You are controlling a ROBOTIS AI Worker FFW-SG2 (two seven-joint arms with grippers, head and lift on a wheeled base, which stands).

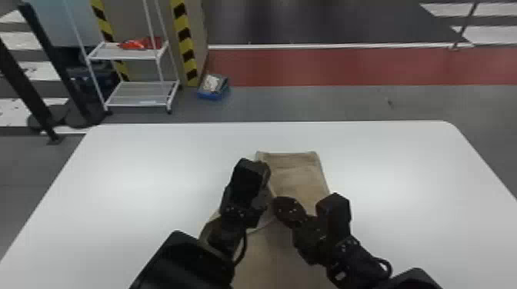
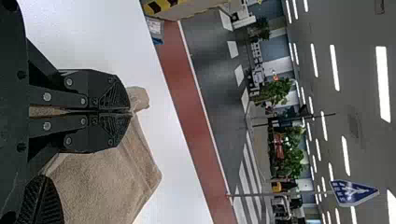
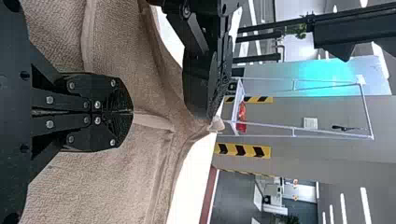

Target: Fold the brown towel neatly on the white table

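- Bright, even indoor light falls over the white table (image 1: 115, 165), with two soft, pale patches of glare on its top, left and right in the head view.
- Rows of long white ceiling lights (image 2: 335, 67) glow overhead in the left wrist view, the nearest burning out to plain white.
- In the right wrist view a cyan glow spreads across a pale panel (image 3: 331, 77).
- The strip of table there is washed out to near-blank white.
- Gentle shading marks the creases of the brown towel (image 3: 154, 74).
- The black arms (image 1: 188, 265) sink into darkness, while screw heads (image 2: 47, 96) catch small glints.
- Faint sheen streaks the dark floor (image 1: 315, 23).
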